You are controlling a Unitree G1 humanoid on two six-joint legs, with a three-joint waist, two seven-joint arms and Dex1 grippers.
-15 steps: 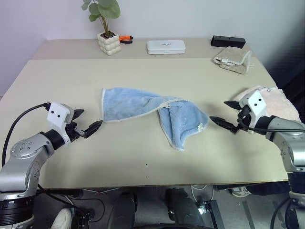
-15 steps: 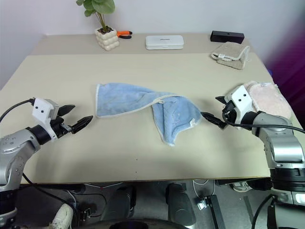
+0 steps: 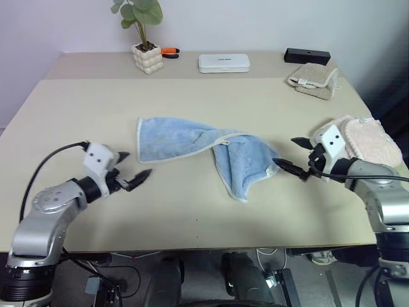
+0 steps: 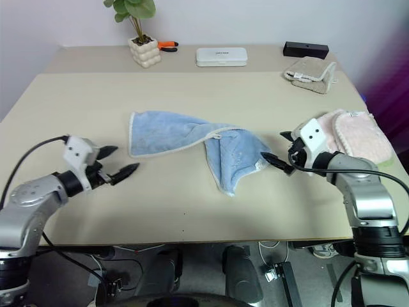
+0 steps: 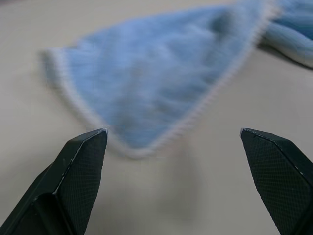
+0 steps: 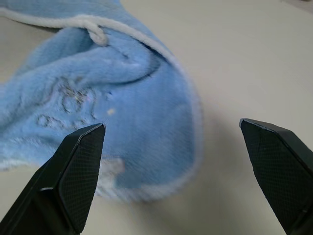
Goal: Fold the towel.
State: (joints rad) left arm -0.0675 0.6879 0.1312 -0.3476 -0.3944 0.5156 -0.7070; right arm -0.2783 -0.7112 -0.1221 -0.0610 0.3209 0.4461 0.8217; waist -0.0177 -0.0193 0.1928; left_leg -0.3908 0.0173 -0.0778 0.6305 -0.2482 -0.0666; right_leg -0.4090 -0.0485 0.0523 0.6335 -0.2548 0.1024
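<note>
Towel [image 3: 203, 152] lies rumpled mid-tabletop [image 3: 192, 211], its right part doubled over into a hanging flap, nothing folded neatly yet. Left end effector [image 3: 132, 174] hovers near its left corner and right end effector [image 3: 295, 157] just beside its right tip, both spread wide and empty. This looks like the approach step; next, each should close on a corner.
</note>
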